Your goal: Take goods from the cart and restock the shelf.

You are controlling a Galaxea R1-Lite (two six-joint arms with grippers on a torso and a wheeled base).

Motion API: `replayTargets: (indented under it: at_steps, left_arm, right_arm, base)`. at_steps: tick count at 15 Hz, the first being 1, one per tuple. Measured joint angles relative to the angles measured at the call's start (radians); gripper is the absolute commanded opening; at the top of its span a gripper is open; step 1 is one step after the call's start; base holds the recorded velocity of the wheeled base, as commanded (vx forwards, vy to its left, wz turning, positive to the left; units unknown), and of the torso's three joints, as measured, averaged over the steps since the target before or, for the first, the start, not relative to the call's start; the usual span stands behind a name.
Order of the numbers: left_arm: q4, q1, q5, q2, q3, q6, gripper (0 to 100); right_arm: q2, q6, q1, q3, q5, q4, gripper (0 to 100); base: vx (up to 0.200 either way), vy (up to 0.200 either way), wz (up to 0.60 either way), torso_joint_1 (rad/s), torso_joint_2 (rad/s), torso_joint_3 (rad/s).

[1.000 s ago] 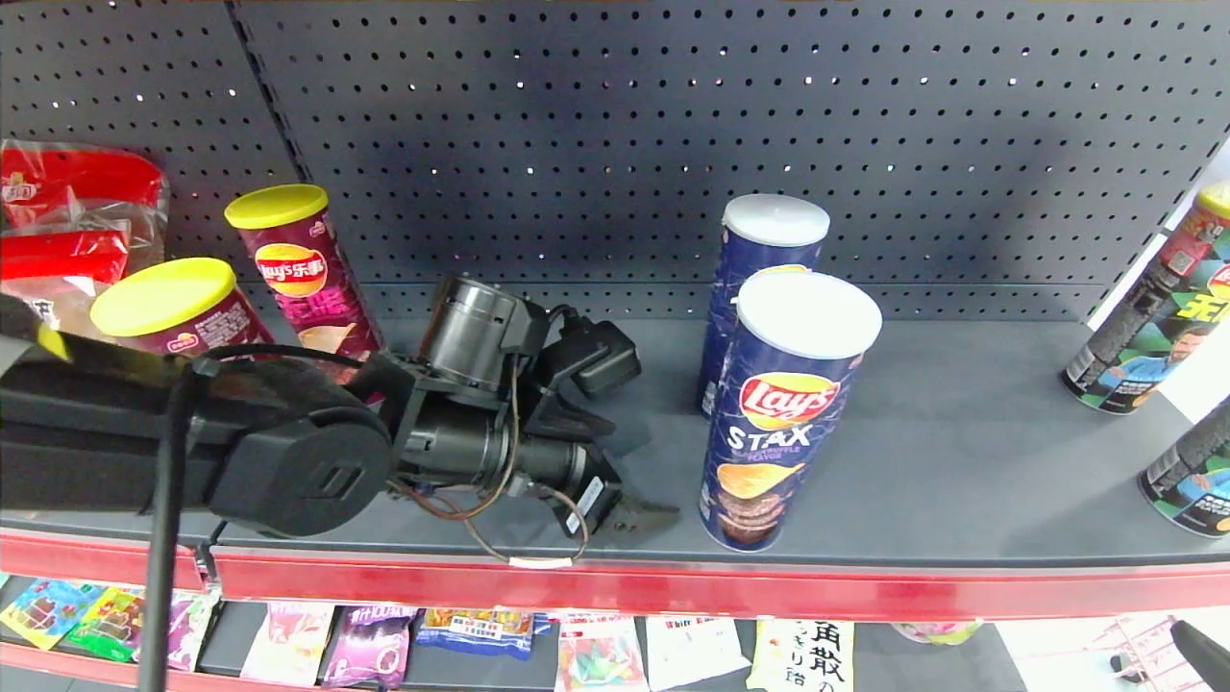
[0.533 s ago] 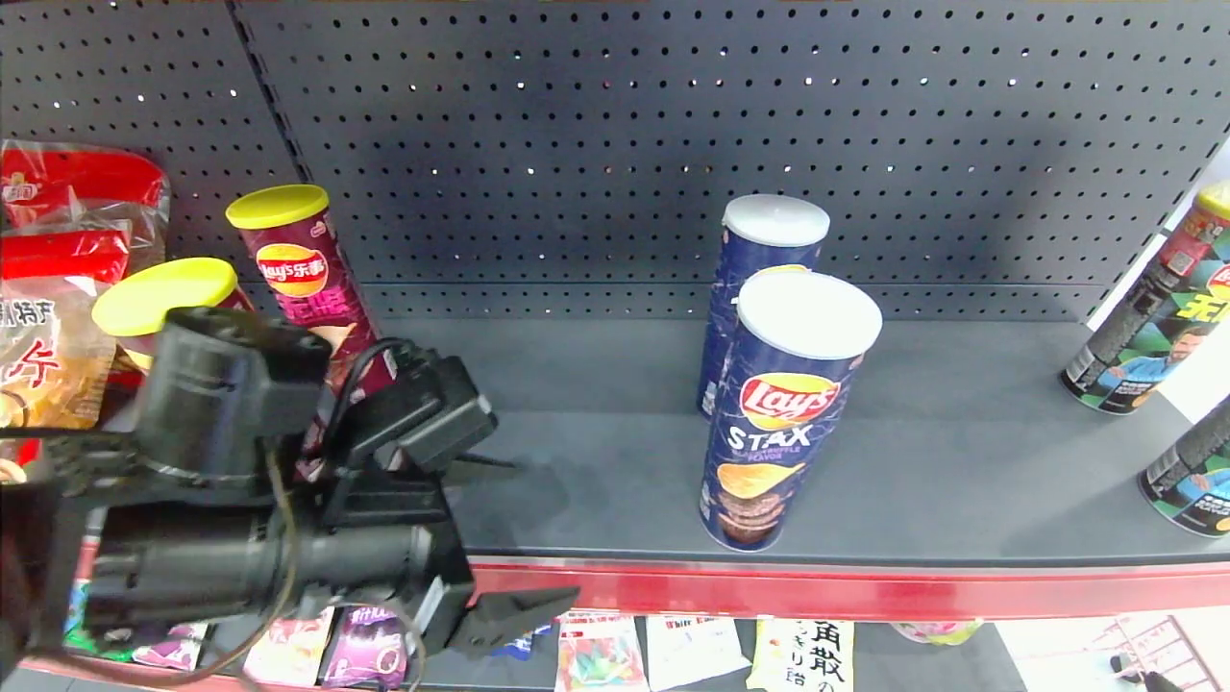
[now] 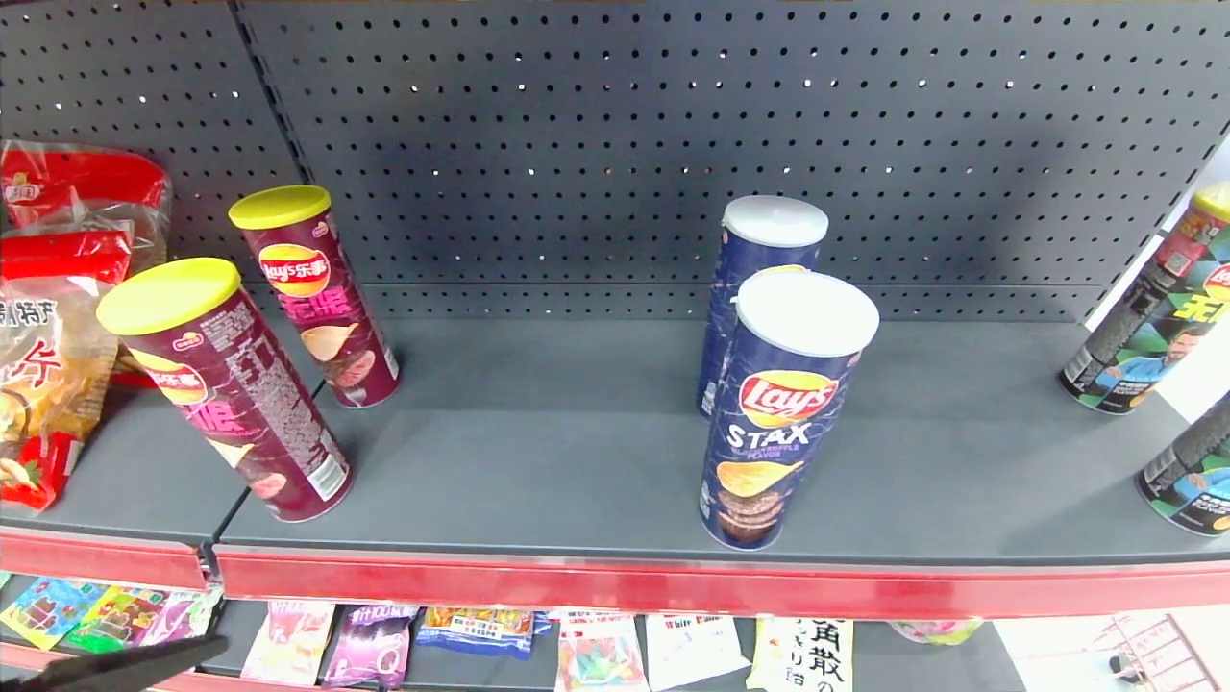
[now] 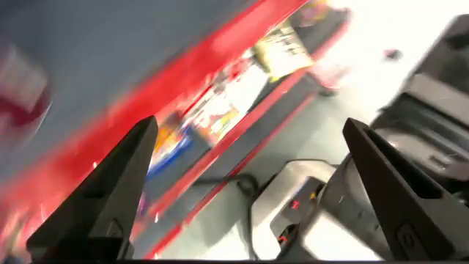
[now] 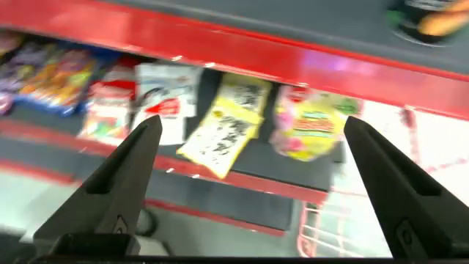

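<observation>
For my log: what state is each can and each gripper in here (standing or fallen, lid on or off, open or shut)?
Front maroon can: standing on the shelf, lid on.
Rear maroon can: standing, lid on.
Front blue can: standing, lid on.
Rear blue can: standing, lid on.
Left gripper: open, empty.
Right gripper: open, empty.

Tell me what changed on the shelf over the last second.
The left gripper, open and empty, pulled back off the shelf, up and to the robot's left, uncovering the front maroon can. That can, the rear maroon can and the two blue cans stayed put.
</observation>
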Motion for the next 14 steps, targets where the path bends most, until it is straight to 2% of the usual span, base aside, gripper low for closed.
replayTargets:
  at_steps: [2,3,4,7,8,9,10,11,12,14]
  left_arm:
    - [0.204,0.069,0.1,-0.221,0.025,-0.03,100]
    - [0.311,0.142,0.147,-0.326,0.035,-0.05,100]
    - [0.367,0.237,0.174,-0.408,0.04,-0.079,100]
    - [0.428,0.537,0.211,-0.528,0.05,-0.142,100]
    - [0.432,0.585,0.211,-0.549,0.053,-0.174,100]
    - [0.416,0.613,0.2,-0.568,0.062,-0.191,100]
    - [0.339,0.625,0.186,-0.58,0.079,-0.198,100]
    - [0.21,0.627,0.169,-0.59,0.111,-0.201,100]
    - [0.145,0.616,0.156,-0.602,0.159,-0.193,100]
    - [0.111,0.594,0.146,-0.633,0.202,-0.16,100]
  right_arm:
    - [-0.027,0.0,-0.043,0.007,-0.074,0.008,100]
    - [-0.034,0.0,-0.055,0.011,-0.107,0.008,100]
    - [-0.038,0.001,-0.074,0.012,-0.128,0.008,100]
    - [-0.044,0.006,-0.118,0.004,-0.138,0.004,100]
    - [-0.046,0.011,-0.121,0.013,-0.136,-0.001,100]
    - [-0.047,0.015,-0.122,0.024,-0.123,-0.014,100]
    - [-0.048,0.019,-0.122,0.036,-0.066,-0.047,100]
    - [-0.049,0.03,-0.119,0.051,0.01,-0.092,100]
    - [-0.049,0.04,-0.117,0.068,0.071,-0.118,100]
    - [-0.05,0.04,-0.115,0.096,0.05,-0.165,100]
  base:
    - [0.0,0.0,0.0,0.0,0.0,0.0]
    - [0.0,0.0,0.0,0.0,0.0,0.0]
    - [0.0,0.0,0.0,0.0,0.0,0.0]
    - [0.0,0.0,0.0,0.0,0.0,0.0]
    - [0.0,0.0,0.0,0.0,0.0,0.0]
    - [0.0,0.0,0.0,0.0,0.0,0.0]
    - [0.0,0.0,0.0,0.0,0.0,0.0]
    - [0.0,0.0,0.0,0.0,0.0,0.0]
    - [0.0,0.0,0.0,0.0,0.0,0.0]
    - [0.0,0.0,0.0,0.0,0.0,0.0]
